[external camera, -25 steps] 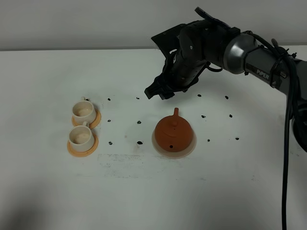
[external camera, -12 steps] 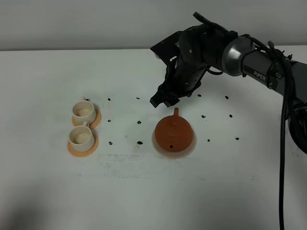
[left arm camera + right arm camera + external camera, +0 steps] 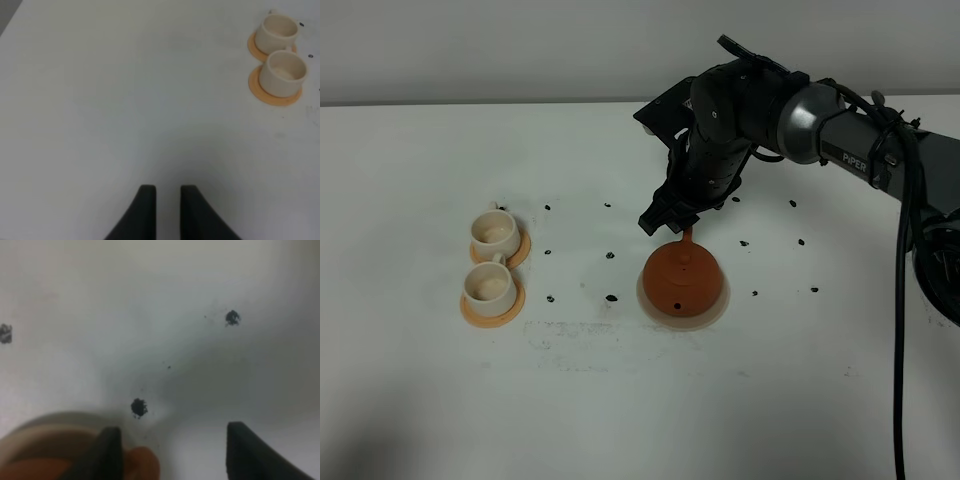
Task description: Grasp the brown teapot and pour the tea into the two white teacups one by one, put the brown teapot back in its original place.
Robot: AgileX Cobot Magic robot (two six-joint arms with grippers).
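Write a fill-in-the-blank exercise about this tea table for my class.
There are ____ white teacups, each on an orange saucer.
In the high view, the brown teapot rests on a beige coaster to the ____ of the teacups.
The right gripper hovers close to the teapot with its jaws ____.
Missing words: two; right; open.

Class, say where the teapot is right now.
In the high view the teapot sits on its coaster, right of the cups, just below the right gripper.
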